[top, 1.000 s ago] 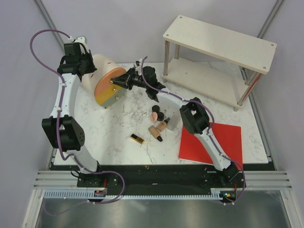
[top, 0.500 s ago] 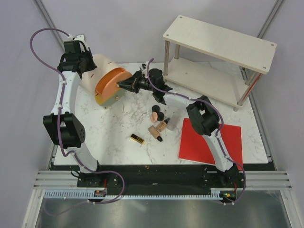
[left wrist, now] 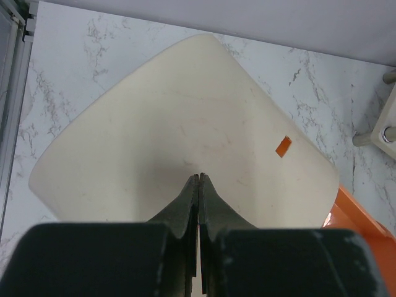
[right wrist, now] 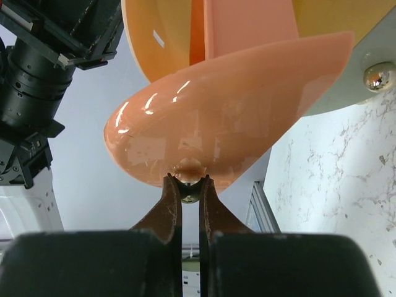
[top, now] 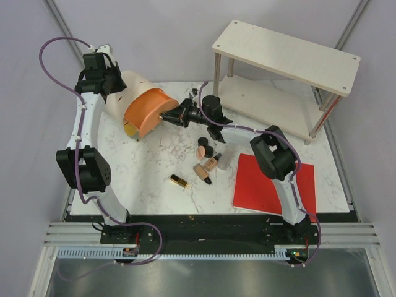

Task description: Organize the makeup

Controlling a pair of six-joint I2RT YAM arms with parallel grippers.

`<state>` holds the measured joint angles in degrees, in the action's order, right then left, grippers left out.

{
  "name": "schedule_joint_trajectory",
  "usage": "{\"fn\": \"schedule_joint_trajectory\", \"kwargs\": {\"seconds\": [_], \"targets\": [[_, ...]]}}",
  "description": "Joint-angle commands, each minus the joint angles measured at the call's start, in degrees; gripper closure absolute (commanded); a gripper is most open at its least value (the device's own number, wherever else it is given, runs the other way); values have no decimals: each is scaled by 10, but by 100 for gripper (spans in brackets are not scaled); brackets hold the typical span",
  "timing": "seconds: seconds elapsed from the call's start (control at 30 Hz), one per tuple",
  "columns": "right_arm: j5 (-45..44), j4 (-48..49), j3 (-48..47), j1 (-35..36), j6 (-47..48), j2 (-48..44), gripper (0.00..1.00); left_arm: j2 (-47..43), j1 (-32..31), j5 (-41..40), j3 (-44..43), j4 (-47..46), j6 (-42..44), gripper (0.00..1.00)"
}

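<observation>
- Marble table (top: 154, 167) under plain grey walls, two arms bolted at its near edge.
- Makeup (top: 212, 163) loose in a small cluster mid-table, none of it in the case yet. Puff (top: 200, 150) and compact (top: 209, 150) side by side at the far end, two tubes (top: 202, 173) just nearer, lipstick (top: 179, 180) a little apart to the left.
- Likely light, stiff and slick throughout, the puff alone soft. Tubes and lipstick apt to roll, best pinched across the barrel at mid-length. Compact best taken across its rim.
- Tubes lying flat on differing diagonals: nearer one with black cap toward the near right, farther one apparently capped toward the far right. Lipstick also flat, long axis roughly left to right.
- Case (top: 145, 111) beyond and left of the cluster, well apart from it, orange drawer pulled partly out.
- Right gripper (right wrist: 190, 185) narrowed to a pinch on a small knob (right wrist: 189, 168) on the drawer's front.
- Left gripper (left wrist: 198, 180) closed tight on nothing, tips at the cream shell (left wrist: 185, 117) of the case. Actual contact hard to confirm.
- Red sheet (top: 275, 185) at near right, just beside the cluster. Two-tier shelf (top: 284, 59) at far right.
</observation>
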<state>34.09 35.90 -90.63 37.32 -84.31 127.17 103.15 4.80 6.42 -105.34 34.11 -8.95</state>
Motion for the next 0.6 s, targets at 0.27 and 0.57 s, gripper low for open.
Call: {"fn": "schedule_joint_trajectory", "kwargs": {"seconds": [0.27,0.57], "targets": [[27,29,59,-1,-5,-35,84,28,-1,18,9,76,-14,98],[22,12,10,-1,3,-10,61,27,0,18,9,76,-12,98]]}}
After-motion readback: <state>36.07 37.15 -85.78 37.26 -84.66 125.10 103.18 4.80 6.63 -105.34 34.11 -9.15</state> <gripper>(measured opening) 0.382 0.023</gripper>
